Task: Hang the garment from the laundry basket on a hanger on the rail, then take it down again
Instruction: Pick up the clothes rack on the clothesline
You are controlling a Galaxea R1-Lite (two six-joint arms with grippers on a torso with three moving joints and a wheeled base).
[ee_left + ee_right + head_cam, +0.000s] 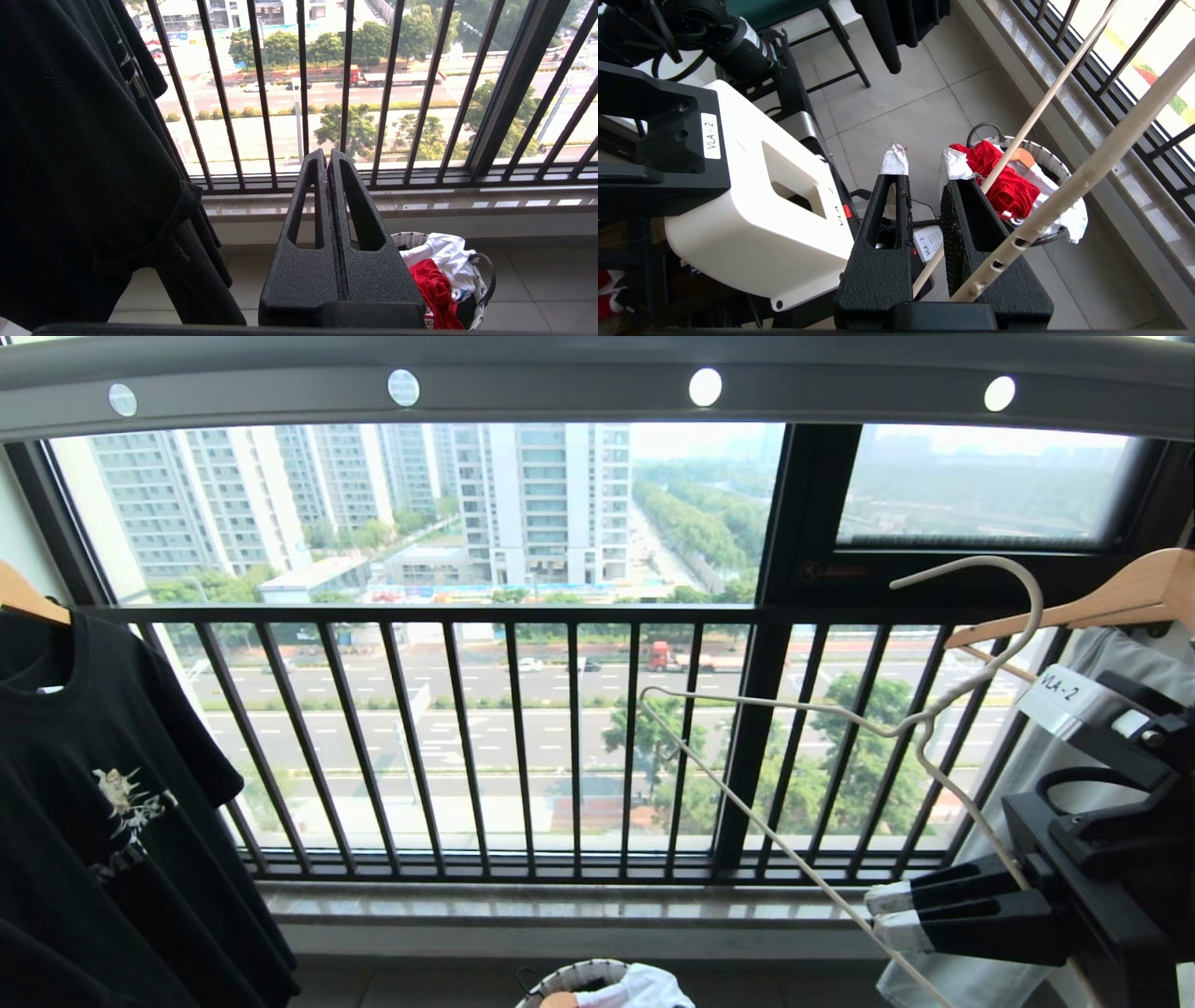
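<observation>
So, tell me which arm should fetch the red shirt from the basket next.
Left. Its tool is shut and empty, pointing toward the railing, with the red shirt's basket lower down to its right. The right tool is busy gripping the wire hanger.

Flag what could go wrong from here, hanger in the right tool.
1. The right tool pinches the hanger only near one end; it may swing or slip.
2. Its hook sits close to the wooden hanger; could snag.
3. The garment lies half under white cloth in the laundry basket.
</observation>
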